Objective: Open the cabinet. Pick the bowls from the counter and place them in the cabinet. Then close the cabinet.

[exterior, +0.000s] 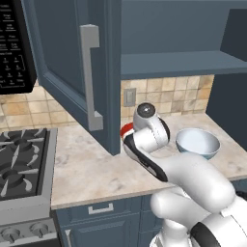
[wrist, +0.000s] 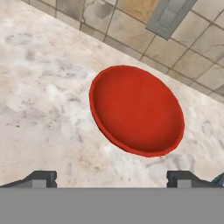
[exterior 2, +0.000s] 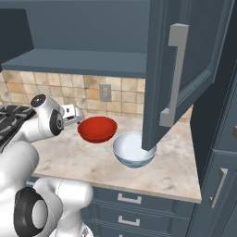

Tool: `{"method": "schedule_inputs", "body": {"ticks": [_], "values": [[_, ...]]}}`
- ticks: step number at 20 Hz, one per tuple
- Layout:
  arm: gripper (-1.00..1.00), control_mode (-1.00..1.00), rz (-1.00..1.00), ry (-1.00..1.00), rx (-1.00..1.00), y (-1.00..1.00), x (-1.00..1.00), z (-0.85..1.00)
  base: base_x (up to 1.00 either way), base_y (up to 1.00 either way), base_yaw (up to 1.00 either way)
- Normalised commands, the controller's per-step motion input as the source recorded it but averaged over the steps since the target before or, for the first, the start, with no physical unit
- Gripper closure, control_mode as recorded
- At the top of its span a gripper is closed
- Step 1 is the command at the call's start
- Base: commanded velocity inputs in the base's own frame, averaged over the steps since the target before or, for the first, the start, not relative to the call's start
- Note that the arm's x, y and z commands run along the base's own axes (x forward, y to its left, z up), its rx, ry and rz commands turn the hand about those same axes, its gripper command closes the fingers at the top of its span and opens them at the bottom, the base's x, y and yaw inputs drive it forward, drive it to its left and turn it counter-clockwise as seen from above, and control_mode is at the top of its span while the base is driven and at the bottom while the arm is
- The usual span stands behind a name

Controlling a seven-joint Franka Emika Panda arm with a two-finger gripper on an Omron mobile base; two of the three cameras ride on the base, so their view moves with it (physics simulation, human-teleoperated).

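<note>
Hand view shows the wide, shallow, glossy red bowl (wrist: 136,110) on the counter (wrist: 43,87), pincer (wrist: 112,178) spread apart.

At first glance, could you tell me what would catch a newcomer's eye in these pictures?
The glossy red bowl stands out first, sitting on the beige counter near the tiled backsplash, with the open gripper poised just short of it. Beside it rests the white bowl, partly behind the swung-open cabinet door. Above them, the dark cabinet gapes open, its shelf bare.
</note>
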Motion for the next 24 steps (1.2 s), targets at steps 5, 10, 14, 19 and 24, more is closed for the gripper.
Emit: {"method": "schedule_inputs", "body": {"ticks": [5, 10, 14, 19, 24], "values": [[-1.00, -1.00, 0.01, 0.00, 0.00, 0.00, 0.11, -0.26, 0.00, 0.00, 0.00], [-1.00, -1.00, 0.02, 0.01, 0.00, 0.00, 0.11, -0.24, 0.00, 0.00, 0.00], [-1.00, -1.00, 0.02, 0.03, 0.00, 0.00, 0.15, -0.15, 0.00, 0.00, 0.00], [-1.00, -1.00, 0.02, 0.00, 0.00, 0.00, 0.18, -0.17, 0.00, 0.00, 0.00], [-1.00, -1.00, 0.02, 0.00, 0.00, 0.00, 0.19, -0.20, 0.00, 0.00, 0.00]]}}
